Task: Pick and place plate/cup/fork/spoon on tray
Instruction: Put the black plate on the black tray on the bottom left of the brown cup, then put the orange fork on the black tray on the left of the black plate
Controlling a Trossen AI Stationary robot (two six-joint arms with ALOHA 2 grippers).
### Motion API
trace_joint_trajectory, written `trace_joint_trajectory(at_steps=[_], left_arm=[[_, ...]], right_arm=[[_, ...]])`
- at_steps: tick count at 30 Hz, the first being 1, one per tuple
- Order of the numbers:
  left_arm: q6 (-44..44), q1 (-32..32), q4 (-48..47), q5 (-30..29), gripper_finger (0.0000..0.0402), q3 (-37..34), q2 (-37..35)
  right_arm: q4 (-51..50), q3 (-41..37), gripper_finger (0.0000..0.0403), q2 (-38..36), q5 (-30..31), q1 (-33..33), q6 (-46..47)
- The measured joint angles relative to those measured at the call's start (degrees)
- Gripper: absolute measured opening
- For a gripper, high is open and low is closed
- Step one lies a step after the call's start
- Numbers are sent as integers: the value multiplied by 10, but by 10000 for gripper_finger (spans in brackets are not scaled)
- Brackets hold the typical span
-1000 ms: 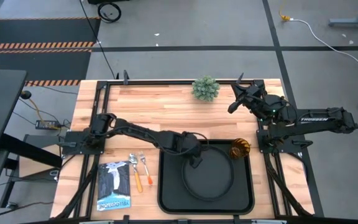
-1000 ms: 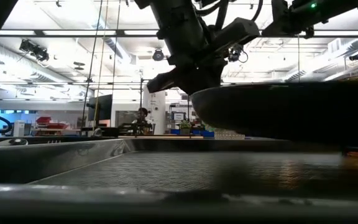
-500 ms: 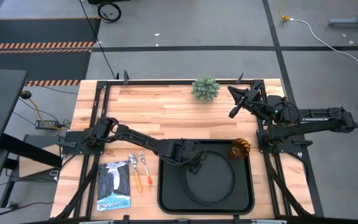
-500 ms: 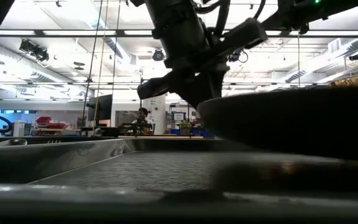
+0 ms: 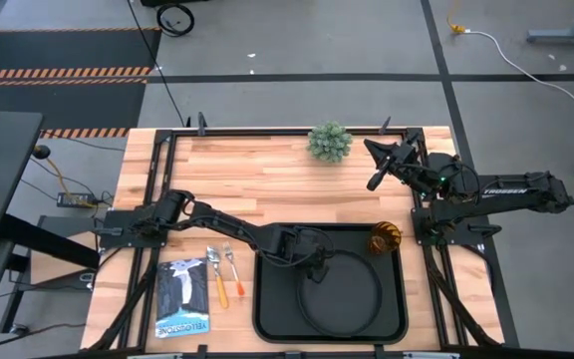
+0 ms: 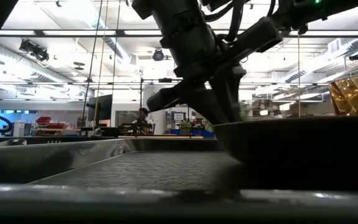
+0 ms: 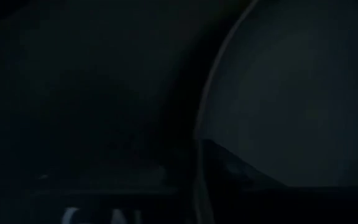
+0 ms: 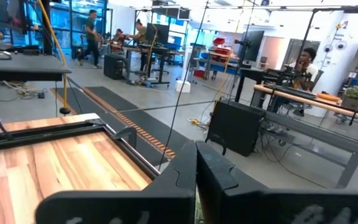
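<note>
The round black plate (image 5: 345,291) lies inside the black rectangular tray (image 5: 269,299), at its middle. My left gripper (image 5: 313,262) is opening at the plate's rim, and the low view (image 6: 219,109) shows it too. The amber cup (image 5: 385,239) stands in the tray's far right corner. The fork (image 5: 233,267) and the spoon (image 5: 215,273) lie on the wooden table just left of the tray. My right gripper (image 5: 377,165) is raised over the table's far right part, shut and empty. My left gripper is letting go of the plate's rim (image 5: 305,275) on the far left side, its two fingers parting. The fingers (image 6: 197,99) slant down from the table's left. The plate sits level, low in the tray; whether its bottom rests on the tray floor does not show.
A green bushy plant (image 5: 329,142) stands at the table's far edge. A blue and white booklet (image 5: 182,297) lies near the front left, beside the spoon. Bare wood shows between the plant and the tray.
My left gripper has gone down and a little toward the table's near edge with the plate. The plate, held above the tray floor a second ago, has sunk low into the tray and uncovers the cup behind it in the low view.
</note>
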Motion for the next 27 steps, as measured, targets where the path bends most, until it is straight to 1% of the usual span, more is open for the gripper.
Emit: trace_joint_trajectory(at_steps=[4, 8, 14, 16, 19, 22, 25, 27], left_arm=[[15, 0, 2, 0, 80, 0, 0], [30, 3, 5, 0, 115, 0, -6], [45, 8, -22, 0, 170, 0, -22], [51, 10, -29, -8, 184, 0, -32], [61, 10, -49, -34, 192, 0, -50], [61, 7, -84, -61, 192, 0, -69], [52, 0, -137, -65, 182, 0, -78], [29, -8, -177, -65, 174, 1, -80]], right_arm=[[-1, 0, 7, 0, -8, 0, 0], [-4, 0, 7, 0, -9, 0, 2], [-12, 0, 7, 0, -9, 0, 2], [-12, 0, 7, 0, -9, 0, 2], [-12, 0, 7, 0, -9, 0, 2], [-15, 0, 7, 0, -9, 0, 5], [-17, 0, 7, 0, -9, 0, 5], [-17, 0, 7, 0, -10, 0, 5]])
